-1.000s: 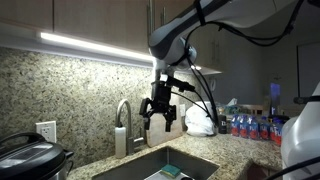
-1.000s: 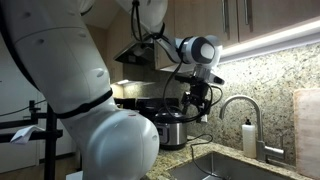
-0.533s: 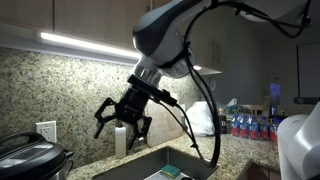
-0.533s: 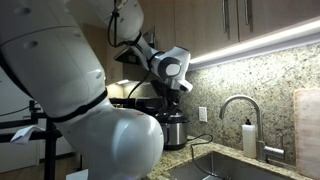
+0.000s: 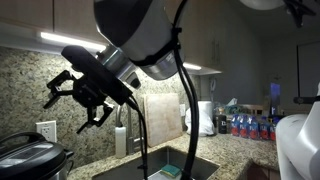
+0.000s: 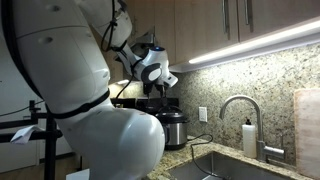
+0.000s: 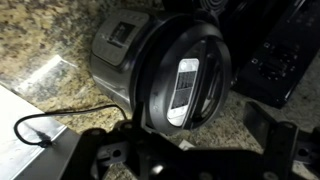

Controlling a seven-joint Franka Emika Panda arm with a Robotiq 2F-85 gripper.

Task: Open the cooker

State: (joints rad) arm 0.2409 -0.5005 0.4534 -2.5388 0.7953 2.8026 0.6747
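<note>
The cooker (image 5: 28, 158) stands on the granite counter at the lower left in an exterior view, black with a silvery rim band and a dark domed lid. It also shows behind the arm in an exterior view (image 6: 173, 128). In the wrist view I look down on its closed lid (image 7: 180, 72), which has a white label in the middle. My gripper (image 5: 72, 97) is open and empty, hanging in the air above and beside the cooker without touching it. Its dark fingers (image 7: 190, 152) frame the bottom of the wrist view.
A steel sink (image 5: 172, 166) with a faucet (image 6: 235, 106) and a soap bottle (image 6: 248, 136) lies beside the cooker. A wall outlet (image 5: 46, 131) and the cooker's cord (image 7: 55, 122) are near. A black appliance (image 7: 285, 55) stands next to the cooker. Bottles (image 5: 250, 125) stand far off.
The arm has swung from above the sink over to the cooker's side. The gripper now hangs open above the cooker; the lid stays closed.
</note>
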